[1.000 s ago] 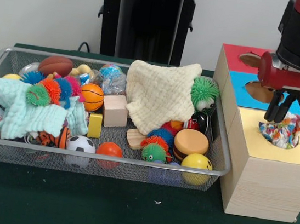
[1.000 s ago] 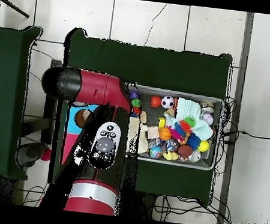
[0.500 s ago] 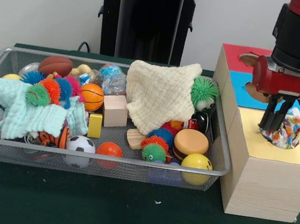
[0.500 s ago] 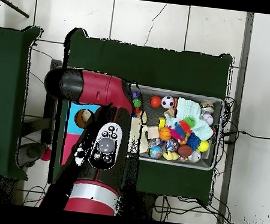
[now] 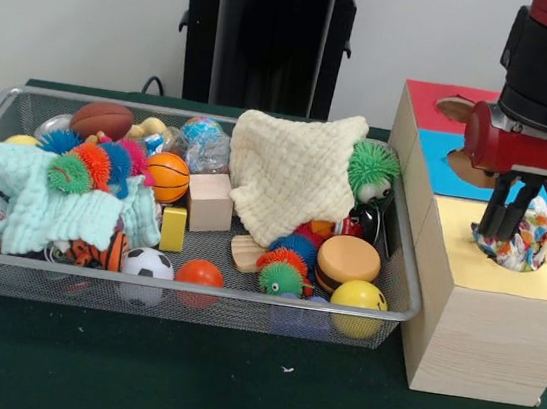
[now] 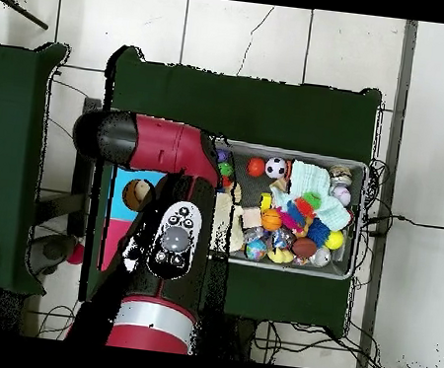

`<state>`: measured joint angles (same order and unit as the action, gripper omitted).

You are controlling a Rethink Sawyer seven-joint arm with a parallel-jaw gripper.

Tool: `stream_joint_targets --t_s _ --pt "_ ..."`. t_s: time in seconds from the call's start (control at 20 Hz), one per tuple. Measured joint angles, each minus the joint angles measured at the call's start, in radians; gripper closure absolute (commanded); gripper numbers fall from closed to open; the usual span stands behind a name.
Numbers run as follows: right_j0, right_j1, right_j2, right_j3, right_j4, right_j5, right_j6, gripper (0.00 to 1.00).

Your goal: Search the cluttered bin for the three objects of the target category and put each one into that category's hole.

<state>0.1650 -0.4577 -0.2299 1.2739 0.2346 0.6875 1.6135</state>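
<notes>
End effector (image 5: 504,233), closed, touches patterned cloth (image 5: 526,240) bunched in yellow hole

No text, label or number is readable.

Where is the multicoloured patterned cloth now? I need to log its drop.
In the front view, the multicoloured patterned cloth sits bunched in the yellow section's hole at the right, under the gripper.

Gripper (image 5: 505,227) over yellow hole — fingers touching multicoloured cloth (image 5: 525,241).
</notes>
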Motion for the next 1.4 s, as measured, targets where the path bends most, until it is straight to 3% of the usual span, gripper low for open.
stream_joint_targets --t_s 1.4 --pt "-0.009 0.035 0.005 0.000 0.022 -0.007 0.000 1.00"
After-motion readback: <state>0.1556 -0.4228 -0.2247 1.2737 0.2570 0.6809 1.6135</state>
